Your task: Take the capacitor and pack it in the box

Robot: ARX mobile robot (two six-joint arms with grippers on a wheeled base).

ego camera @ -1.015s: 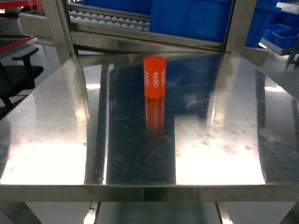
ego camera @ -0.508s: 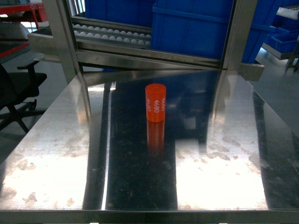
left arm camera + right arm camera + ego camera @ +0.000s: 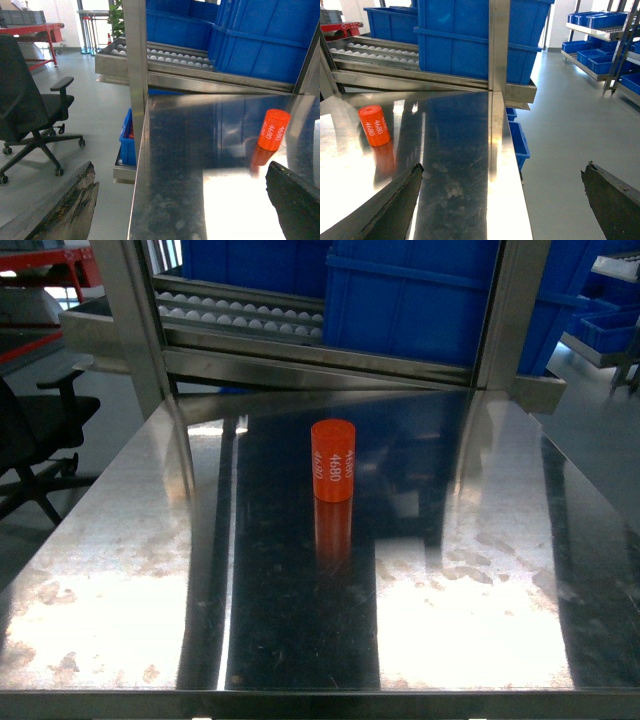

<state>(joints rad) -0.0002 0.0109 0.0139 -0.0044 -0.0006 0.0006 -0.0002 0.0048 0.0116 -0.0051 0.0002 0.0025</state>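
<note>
Orange capacitor (image 3: 333, 460) upright near the middle of the steel bench (image 3: 120, 570), marked "4680" in white on its side, reflection visible on the polished surface below it. Nothing touching it.

Blue crates (image 3: 420, 295) stacked on the rack behind the bench; contents hidden behind their walls. Roller conveyor (image 3: 240, 318) with white rollers slanting along the rack, left of the crates. Smaller blue bins (image 3: 600, 55) on shelving at far right of the right wrist view; contents not discernible at that size. Further blue bin (image 3: 127, 142) below the bench edge in the left wrist view, possibly holding something red, too dim to confirm.

Left gripper (image 3: 185, 210): jaws spread wide, nothing between them, held off the left side of the bench, capacitor well ahead to the right. Right gripper (image 3: 505, 205): jaws spread wide, empty, over the right bench edge, capacitor well ahead to the left.

Black office chair (image 3: 25, 110) on the floor left of the bench.
</note>
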